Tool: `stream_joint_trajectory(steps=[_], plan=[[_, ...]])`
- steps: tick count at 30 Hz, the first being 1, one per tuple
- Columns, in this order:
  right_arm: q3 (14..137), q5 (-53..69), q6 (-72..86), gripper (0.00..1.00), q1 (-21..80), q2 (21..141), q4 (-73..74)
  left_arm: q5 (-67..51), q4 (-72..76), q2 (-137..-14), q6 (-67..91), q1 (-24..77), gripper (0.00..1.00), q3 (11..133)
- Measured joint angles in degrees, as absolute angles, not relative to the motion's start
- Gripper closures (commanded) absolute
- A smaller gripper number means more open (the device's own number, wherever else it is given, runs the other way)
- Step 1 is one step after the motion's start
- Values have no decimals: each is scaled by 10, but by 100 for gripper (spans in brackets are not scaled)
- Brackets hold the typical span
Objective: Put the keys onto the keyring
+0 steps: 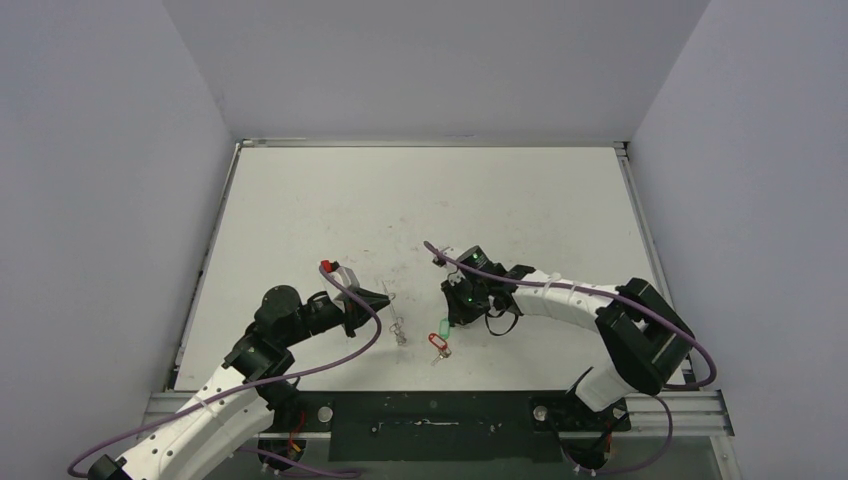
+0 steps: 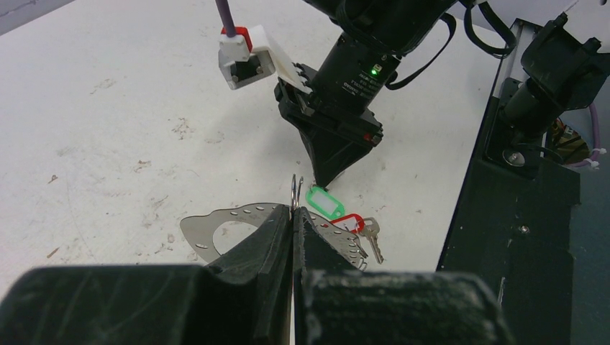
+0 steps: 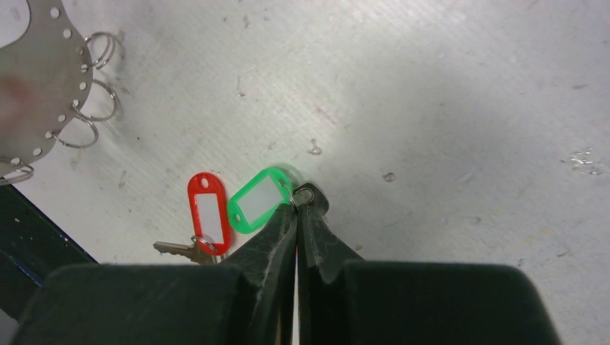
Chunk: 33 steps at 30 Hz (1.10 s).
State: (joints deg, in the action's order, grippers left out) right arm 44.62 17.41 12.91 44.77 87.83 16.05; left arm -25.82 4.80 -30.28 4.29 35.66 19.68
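Observation:
My left gripper [image 2: 296, 210] is shut on the keyring [image 2: 296, 188], a thin double wire loop that stands edge-on just above its fingertips. A perforated metal plate [image 2: 216, 223] with several small rings [image 3: 97, 100] spreads out behind those fingers. My right gripper [image 3: 297, 205] is shut on the key [image 3: 306, 194] with the green tag [image 3: 257, 200], its tips down at the white table [image 1: 420, 200]. The second of the keys [image 3: 178, 249], with the red tag [image 3: 208, 212], lies loose just left of it. In the top view, the left gripper [image 1: 383, 300] and right gripper [image 1: 451, 318] are a short way apart, with both tags [image 1: 440, 333] near the front edge.
The black front rail [image 2: 518, 237] and the arm bases run close in front of the keys. A white and red connector block [image 2: 244, 57] hangs on the right arm's purple cable above the table. Grey walls enclose the table on three sides.

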Motion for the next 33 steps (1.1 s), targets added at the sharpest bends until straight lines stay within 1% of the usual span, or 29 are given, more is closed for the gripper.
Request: stream_joint_trajectory(steps=[5,10,24,33], plan=[[438,192,144,100,407,867,149,-258,48,-303,43,357,100,197],[427,214,152,100,380,825,148,-260,48,-303,45,357,100,197],[431,255,151,100,378,706,160,-266,70,-321,56,357,100,197],[481,285,126,100,379,688,206,-273,78,-342,63,357,100,197]])
